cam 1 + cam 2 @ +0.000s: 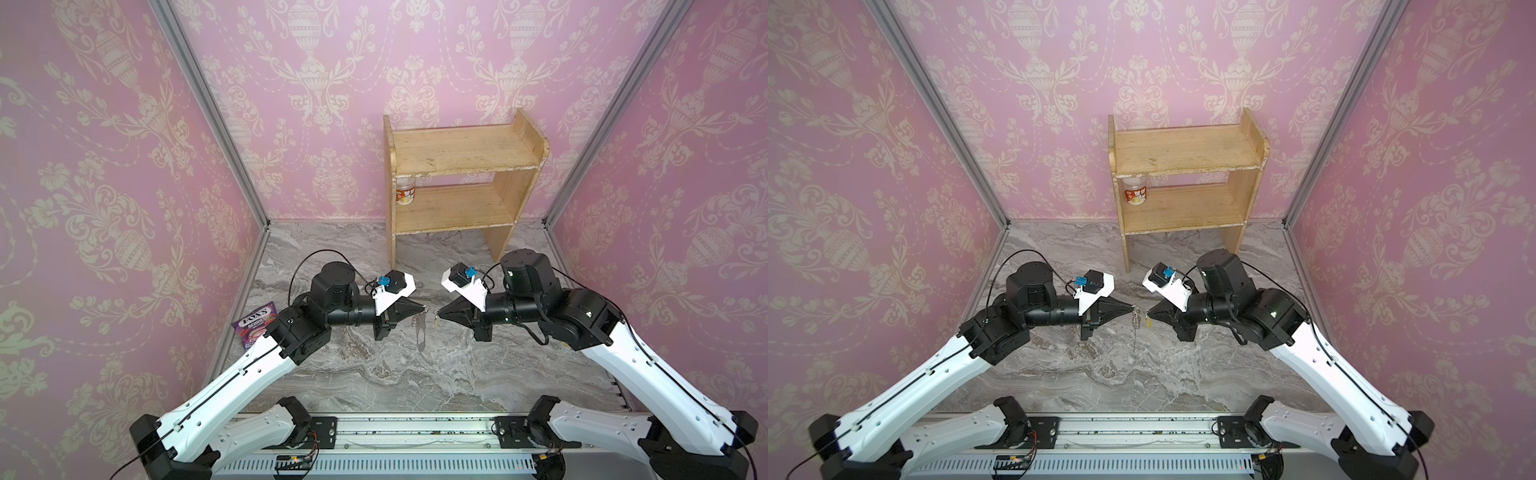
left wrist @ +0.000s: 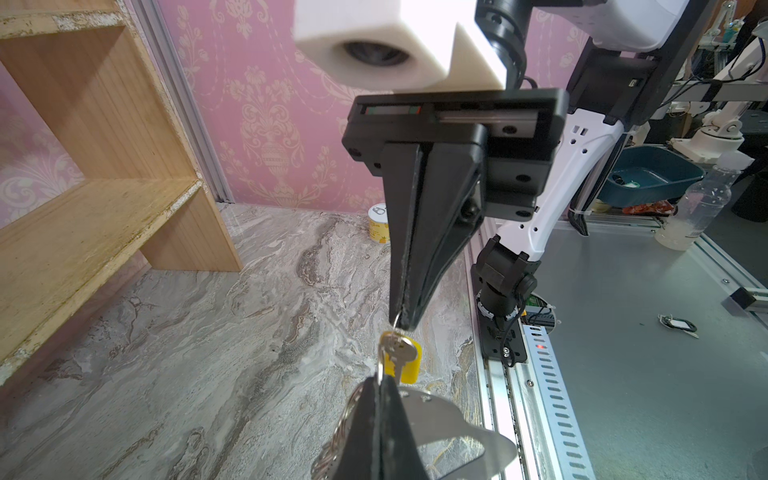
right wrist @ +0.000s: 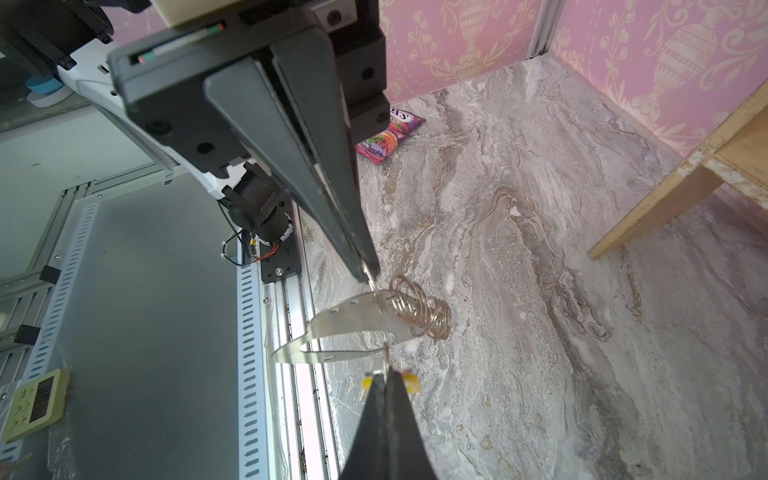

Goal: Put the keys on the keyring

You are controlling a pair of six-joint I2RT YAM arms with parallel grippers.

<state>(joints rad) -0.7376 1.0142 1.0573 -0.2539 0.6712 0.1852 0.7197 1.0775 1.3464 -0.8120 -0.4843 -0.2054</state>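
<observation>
Left fingers (image 3: 320,199): two, pressed together on one ring of the keyring (image 3: 353,322).
Right fingers (image 2: 436,228): two, clamped on the keys (image 2: 399,352) by their ring; one key, one yellow tag (image 2: 412,365).
Keyring: one plate, its rings bunched and uncountable, hanging above the surface (image 1: 374,365) just beside the keys.
Around: one shelf (image 1: 465,149), one candy bag (image 1: 255,324).

purple candy bag (image 1: 253,324) reads "fox's berries".
</observation>
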